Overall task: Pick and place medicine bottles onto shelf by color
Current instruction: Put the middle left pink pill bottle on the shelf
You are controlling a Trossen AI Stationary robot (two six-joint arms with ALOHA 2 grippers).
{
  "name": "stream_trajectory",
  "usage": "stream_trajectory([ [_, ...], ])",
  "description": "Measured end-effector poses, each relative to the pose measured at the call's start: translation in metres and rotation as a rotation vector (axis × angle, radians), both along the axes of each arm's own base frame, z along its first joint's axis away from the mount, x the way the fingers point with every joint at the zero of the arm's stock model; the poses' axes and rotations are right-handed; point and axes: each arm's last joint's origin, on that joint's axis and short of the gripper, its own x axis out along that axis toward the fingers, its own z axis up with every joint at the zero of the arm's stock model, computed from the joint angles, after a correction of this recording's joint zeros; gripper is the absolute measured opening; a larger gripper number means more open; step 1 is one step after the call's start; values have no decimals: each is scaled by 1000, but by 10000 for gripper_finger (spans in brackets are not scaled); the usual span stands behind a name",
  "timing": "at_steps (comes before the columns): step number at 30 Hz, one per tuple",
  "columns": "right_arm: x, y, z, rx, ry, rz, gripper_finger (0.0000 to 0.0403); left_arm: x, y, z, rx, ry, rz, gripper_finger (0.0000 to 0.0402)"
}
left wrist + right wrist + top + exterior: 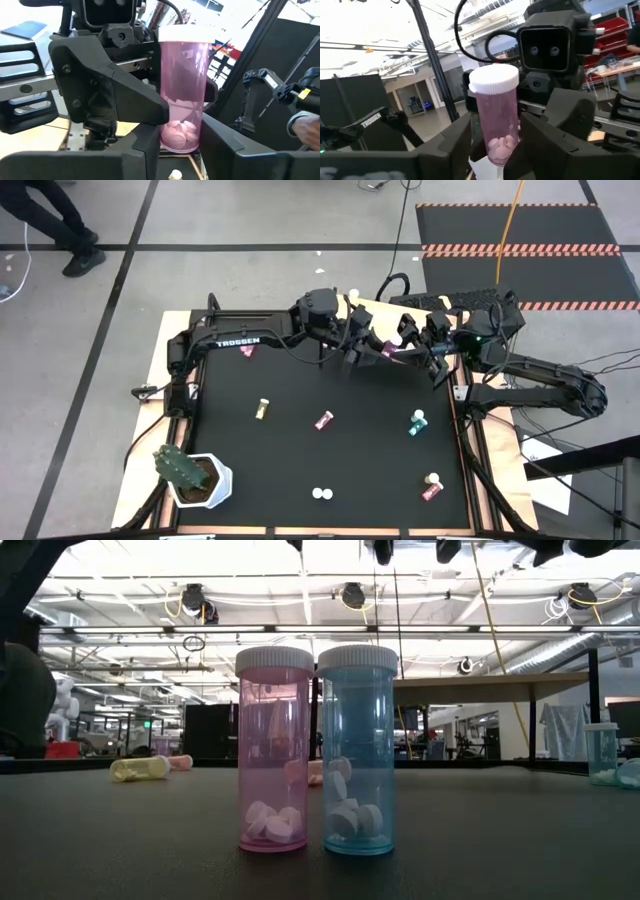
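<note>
One pink, white-capped medicine bottle [387,352] is up in the air between both grippers, over the table's far middle. My left gripper [372,350] [180,152] comes at it from the left and my right gripper [408,356] [495,152] from the right; the left is shut on it and the right is opening. Other bottles are on the black tabletop. A yellow one [262,408], a pink one [324,420], a teal one [417,422] and a red-pink one [431,489] lie on their sides. A pink [275,750] and a teal [358,750] bottle stand upright side by side. The wooden shelf [470,687] stands at the far side. My left gripper pinches the pink bottle's lower body [175,137], near its base, between its two fingers. It comes roughly level from the table's left. The bottle is lifted clear. My right gripper's two fingers are opening around the same bottle's lower body [496,142], coming from the table's right, opposite the left gripper. The white cap [492,80] stands free above the fingers.
A green cactus in a white pot [190,475] sits at the near left corner. Another pink bottle [247,350] lies by the left arm. The two upright bottles show as white caps [320,494] near the near edge. A person's legs [60,225] are on the floor beyond the table.
</note>
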Motion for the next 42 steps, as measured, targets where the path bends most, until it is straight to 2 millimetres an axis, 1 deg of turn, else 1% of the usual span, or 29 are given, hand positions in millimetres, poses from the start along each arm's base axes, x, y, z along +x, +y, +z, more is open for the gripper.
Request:
stream_trajectory([
  [5,-12,-6,2,6,4,-78,196,0,4,1,13,-14,25,95],
  [12,-26,-12,9,30,-17,-141,227,-1,7,0,68,-25,45,114],
  [15,-28,-12,22,26,-33,-149,235,-1,8,-4,118,6,96,110],
  [18,-30,-11,37,-36,-3,-173,240,-1,11,-10,171,51,177,101],
  [21,-32,-11,52,-100,86,-241,243,-1,14,-12,229,68,256,101],
  [25,-33,-12,64,-174,215,-333,243,0,16,-12,316,60,336,112],
  [29,-26,-16,64,-182,268,-342,241,0,17,-10,352,36,359,112],
  [35,-12,-20,55,-174,324,-311,228,0,19,-10,388,37,400,102],
  [39,-8,-22,53,-174,335,-310,210,-1,20,-10,389,38,401,112],
  [42,-8,-22,54,-184,326,-312,190,-1,22,-10,389,38,405,111],
])
